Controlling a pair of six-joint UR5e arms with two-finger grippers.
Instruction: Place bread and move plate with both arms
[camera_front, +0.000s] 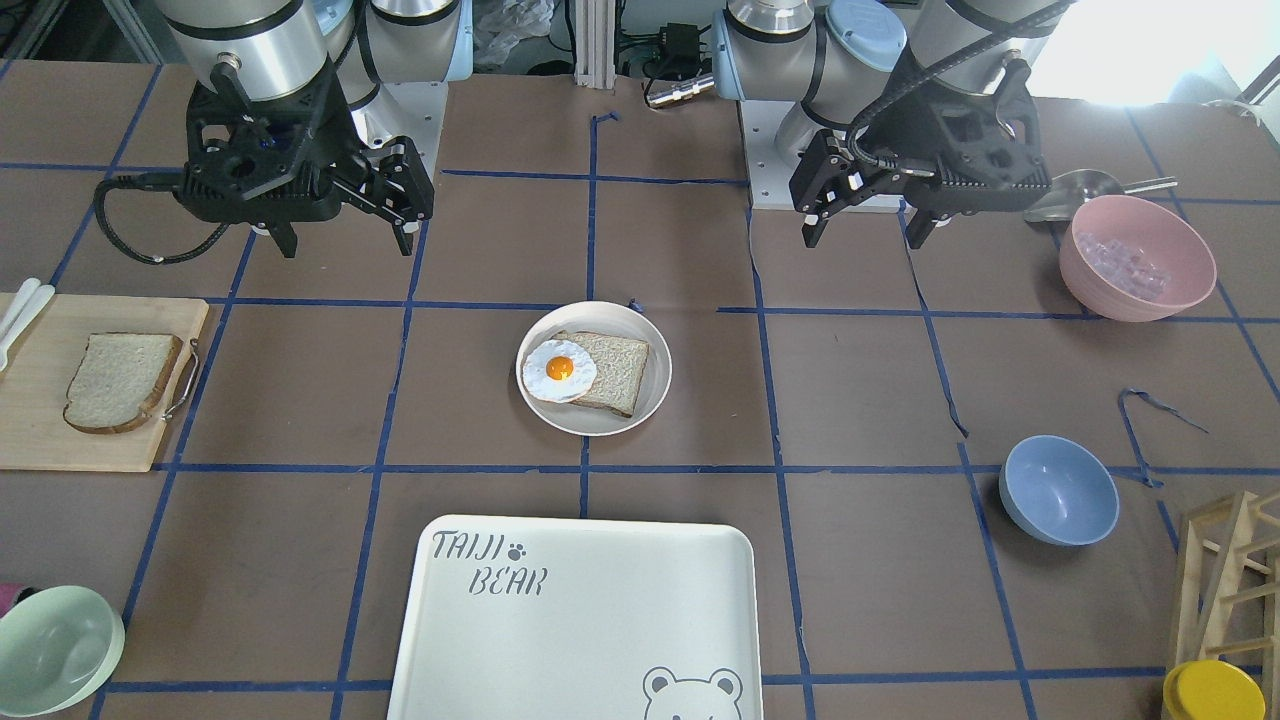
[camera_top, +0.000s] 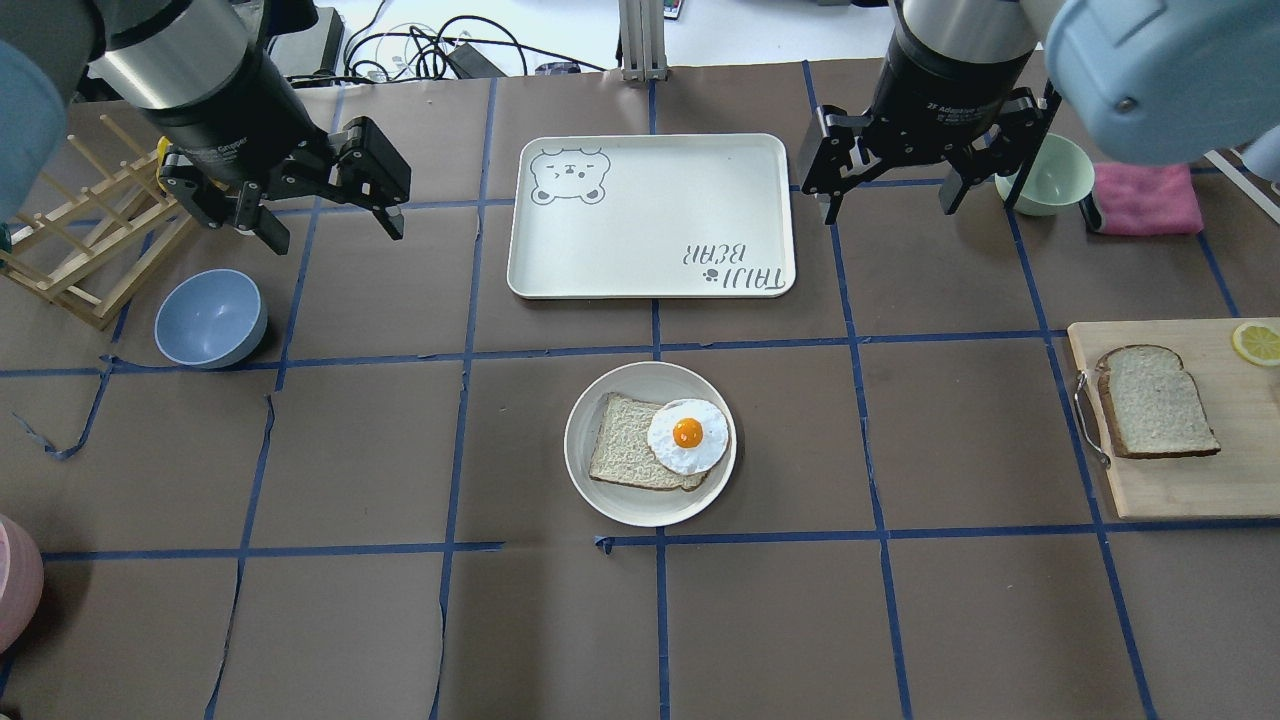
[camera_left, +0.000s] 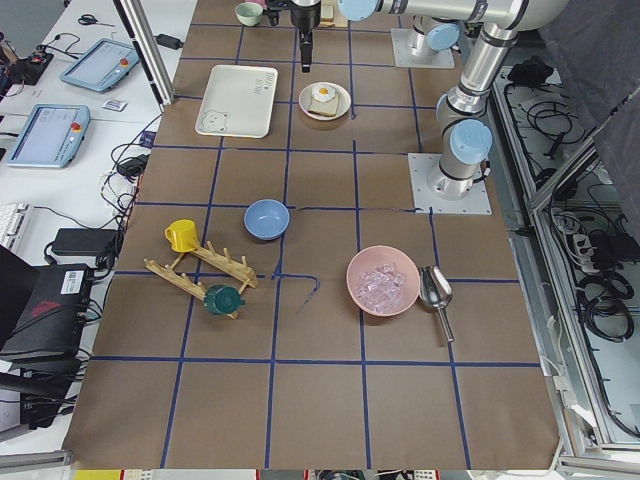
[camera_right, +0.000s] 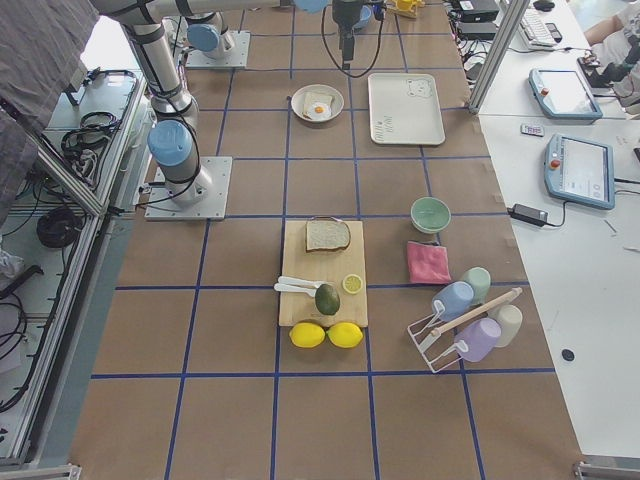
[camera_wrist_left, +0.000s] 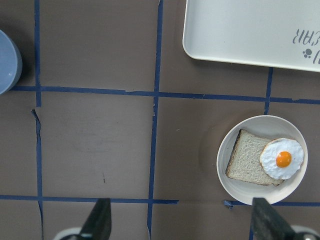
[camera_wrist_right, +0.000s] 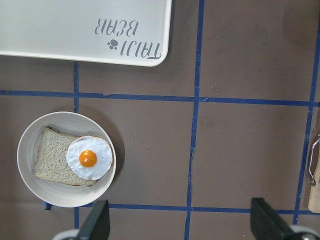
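The bread (camera_top: 1155, 401), a pale slice with dark crust and a domed end, lies on a wooden cutting board (camera_top: 1180, 480) at the robot's right; it also shows in the front view (camera_front: 122, 381). The plate (camera_top: 625, 507) sits mid-table and holds a squarer slice (camera_top: 625, 455) with a fried egg (camera_top: 688, 436) on it; it shows in both wrist views (camera_wrist_left: 250, 195) (camera_wrist_right: 60, 195). My left gripper (camera_top: 330, 230) and right gripper (camera_top: 890, 208) hang open and empty, high above the table, on either side of the tray beyond the plate.
The "TAIJI BEAR" tray (camera_top: 650, 215) lies beyond the plate. A blue bowl (camera_top: 210, 318) and a wooden rack (camera_top: 80, 250) are at the left. A green bowl (camera_top: 1050, 175) and a pink cloth (camera_top: 1145, 198) are at the right. A pink bowl (camera_front: 1137, 257) stands near the left arm's base.
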